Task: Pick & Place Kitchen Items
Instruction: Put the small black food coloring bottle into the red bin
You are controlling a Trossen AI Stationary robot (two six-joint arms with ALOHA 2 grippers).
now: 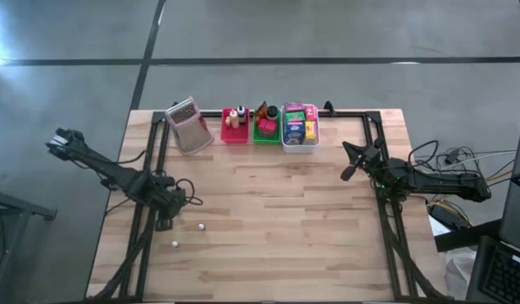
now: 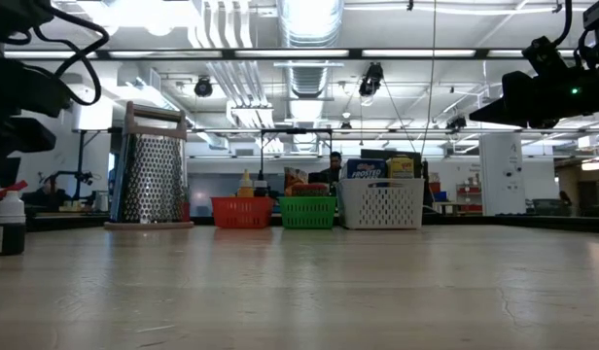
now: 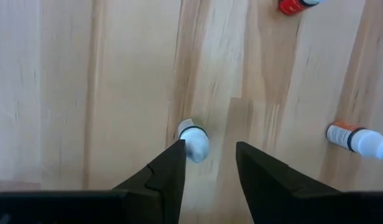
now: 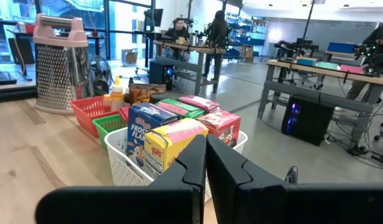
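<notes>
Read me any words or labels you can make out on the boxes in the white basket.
"FROSTED FLA…", cut off by a neighbouring packet: on the blue cardboard cereal box in the white plastic basket.
"FROSTED": the same box in the low view.
Print on the yellow box, red box and pink and green packets: too blurred to read.

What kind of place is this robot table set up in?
Probably a robotics lab or workshop, not a kitchen. Beyond the wooden table the right wrist view shows workbenches carrying other robot arms, people at desks, and the low view shows bare ceiling ducts.
</notes>
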